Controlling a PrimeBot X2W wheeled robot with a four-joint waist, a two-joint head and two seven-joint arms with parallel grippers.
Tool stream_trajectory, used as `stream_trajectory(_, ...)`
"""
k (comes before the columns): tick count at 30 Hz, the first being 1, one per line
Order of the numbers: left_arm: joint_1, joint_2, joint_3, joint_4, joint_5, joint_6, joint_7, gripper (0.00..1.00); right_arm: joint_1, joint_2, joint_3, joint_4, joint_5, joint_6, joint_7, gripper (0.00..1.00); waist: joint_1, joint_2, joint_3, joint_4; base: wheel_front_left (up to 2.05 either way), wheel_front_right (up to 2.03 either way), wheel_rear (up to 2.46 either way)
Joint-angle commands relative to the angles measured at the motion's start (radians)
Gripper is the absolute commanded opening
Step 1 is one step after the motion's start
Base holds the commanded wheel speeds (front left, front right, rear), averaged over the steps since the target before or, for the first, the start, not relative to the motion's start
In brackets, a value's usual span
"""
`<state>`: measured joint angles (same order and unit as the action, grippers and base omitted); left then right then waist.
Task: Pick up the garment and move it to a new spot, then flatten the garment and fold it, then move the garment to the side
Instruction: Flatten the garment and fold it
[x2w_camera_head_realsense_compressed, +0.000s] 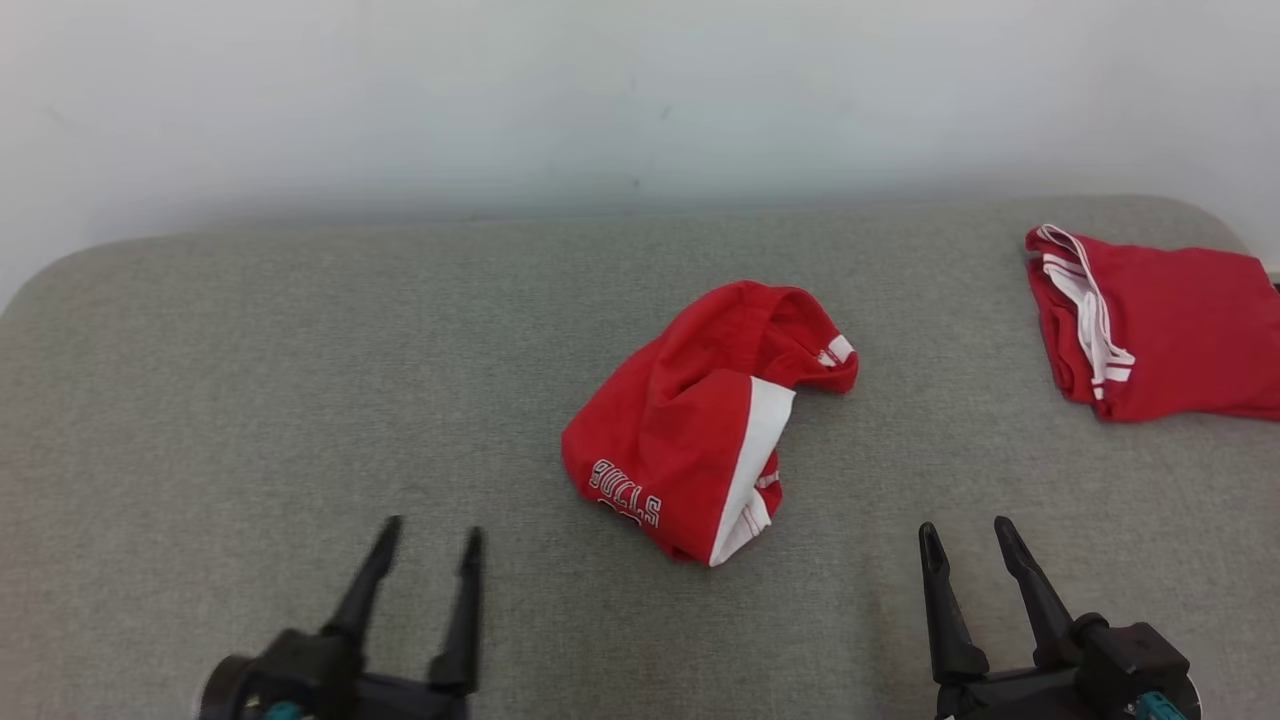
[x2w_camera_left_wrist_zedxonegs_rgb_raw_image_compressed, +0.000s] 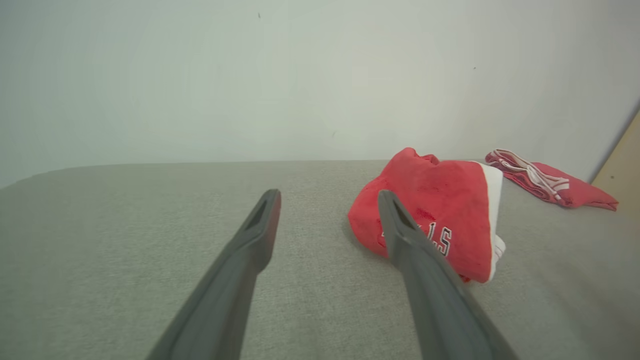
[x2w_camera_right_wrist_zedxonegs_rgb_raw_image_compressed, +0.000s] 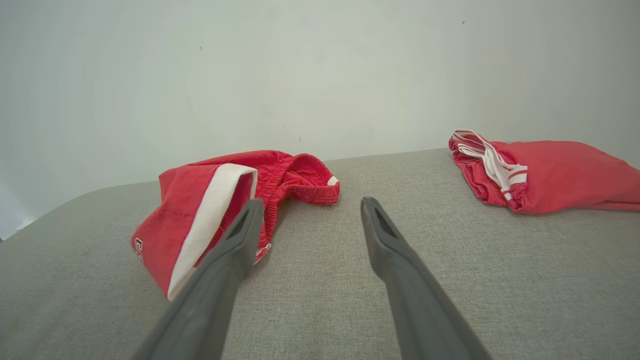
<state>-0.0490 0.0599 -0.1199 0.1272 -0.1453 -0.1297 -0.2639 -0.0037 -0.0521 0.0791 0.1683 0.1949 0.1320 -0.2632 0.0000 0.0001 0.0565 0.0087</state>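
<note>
The garment (x2w_camera_head_realsense_compressed: 700, 420) lies crumpled mid-way across the surface (x2w_camera_head_realsense_compressed: 250, 400), untouched. Left gripper (x2w_camera_head_realsense_compressed: 433, 527) and right gripper (x2w_camera_head_realsense_compressed: 965, 525) stand short of it, fingers (x2w_camera_head_realsense_compressed: 360, 590) spread, empty. Step: initial pick-up. Next: reach forward and pinch an edge, probably the waistband, though folds obscure it.

Open grey surface (x2w_camera_head_realsense_compressed: 250, 380) rings the crumpled garment (x2w_camera_head_realsense_compressed: 680, 430) (folded garment (x2w_camera_head_realsense_compressed: 1170, 330) far right).

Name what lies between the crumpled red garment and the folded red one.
Between the crumpled garment and the folded garment only bare grey cushion lies; the head view shows it.
</note>
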Motion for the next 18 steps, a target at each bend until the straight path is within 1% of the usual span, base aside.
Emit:
stream_trajectory(1,-0.013,-0.003,-0.008,0.007,0.005,0.0,0.0,1.0,-0.004,-0.002,0.0,0.001,0.004,-0.003,-0.001,1.0,0.0,-0.0001,0.014,-0.018,0.0,0.0,0.0)
stream_trajectory(4,-0.059,-0.001,-0.095,0.042,0.003,0.001,0.0,1.0,-0.019,-0.002,-0.001,0.001,0.006,-0.003,-0.001,1.0,0.0,-0.0001,0.033,-0.05,0.0,0.0,0.0)
stream_trajectory(11,-0.163,-0.003,-0.229,0.151,0.022,0.001,0.0,1.0,-0.044,0.0,-0.009,-0.008,0.01,-0.003,-0.001,1.0,0.0,-0.0001,0.099,-0.143,0.0,0.0,0.0)
stream_trajectory(14,-0.203,-0.002,-0.261,0.219,0.039,0.0,0.0,1.0,-0.057,0.001,-0.008,-0.013,0.014,-0.003,-0.001,1.0,0.0,-0.0001,0.13,-0.187,0.0,0.0,0.0)
stream_trajectory(18,-0.245,0.0,-0.271,0.305,0.055,0.005,0.0,1.0,-0.064,0.001,-0.017,-0.018,0.026,-0.003,-0.001,1.0,0.0,-0.0001,0.159,-0.231,0.0,0.0,0.0)
